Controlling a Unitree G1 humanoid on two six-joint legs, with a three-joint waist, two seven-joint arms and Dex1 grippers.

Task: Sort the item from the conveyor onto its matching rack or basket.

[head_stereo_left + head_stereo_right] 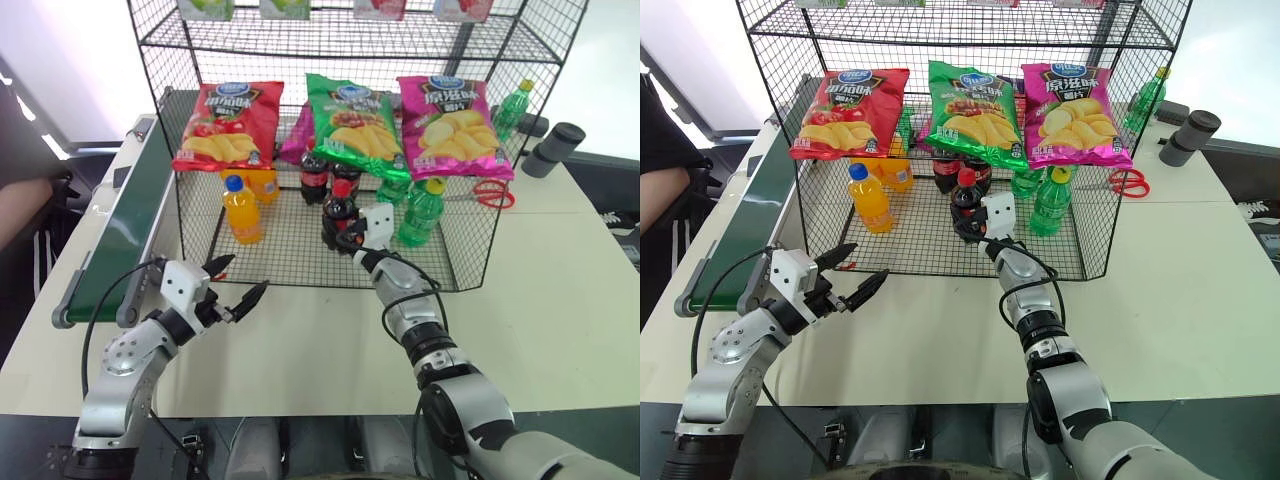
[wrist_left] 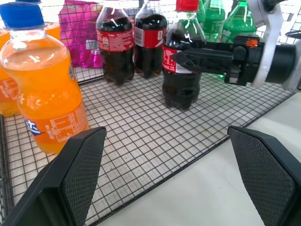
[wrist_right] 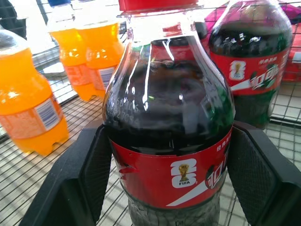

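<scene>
Item: small plastic cola bottle (image 3: 169, 141), dark liquid, red cap and label, upright on rack floor.
Conveyor: long dark-green belt (image 1: 125, 225), grey rails.
Rack: large black wire-mesh shelving unit (image 1: 300, 262).

You're looking at what seems a lab mock-up of a shop: a black wire rack (image 1: 460, 250) stocked with crisp packets (image 1: 228, 125) and drinks, on a pale desk (image 1: 560, 300) beside a conveyor (image 1: 125, 230).
</scene>
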